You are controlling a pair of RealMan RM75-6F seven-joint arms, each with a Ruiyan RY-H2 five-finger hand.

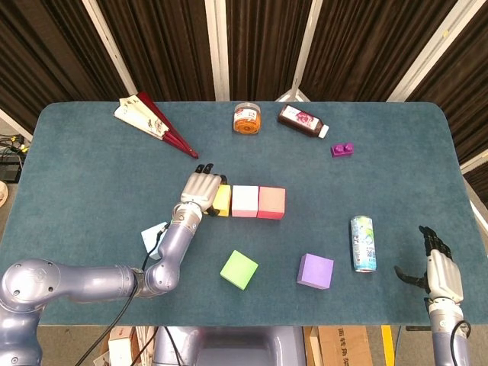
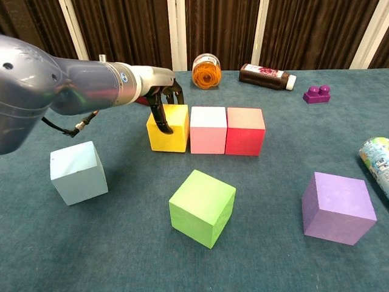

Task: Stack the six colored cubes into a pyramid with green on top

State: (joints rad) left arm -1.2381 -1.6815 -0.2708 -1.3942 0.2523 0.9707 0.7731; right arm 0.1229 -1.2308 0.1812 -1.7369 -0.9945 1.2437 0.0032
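Note:
My left hand (image 1: pixel 200 187) (image 2: pixel 161 104) grips the yellow cube (image 1: pixel 223 200) (image 2: pixel 169 128) at its left side, thumb down the near-left face and fingers over the far edge. The cube sits on the table close beside the pink cube (image 1: pixel 245 201) (image 2: pixel 208 129), which touches the red cube (image 1: pixel 271 203) (image 2: pixel 245 131). The green cube (image 1: pixel 239 269) (image 2: pixel 202 207) lies nearer me, the purple cube (image 1: pixel 316 271) (image 2: pixel 338 207) to its right. The light blue cube (image 1: pixel 153 237) (image 2: pixel 78 172) is partly hidden by my left forearm in the head view. My right hand (image 1: pixel 438 268) hangs open at the near right edge.
A drink can (image 1: pixel 363 243) (image 2: pixel 377 160) lies right of the purple cube. At the back stand an orange jar (image 1: pixel 246 118) (image 2: pixel 206 70), a dark bottle (image 1: pixel 302 120) (image 2: pixel 266 76), a small purple brick (image 1: pixel 341 149) (image 2: pixel 318 93) and a folded fan (image 1: pixel 152 122).

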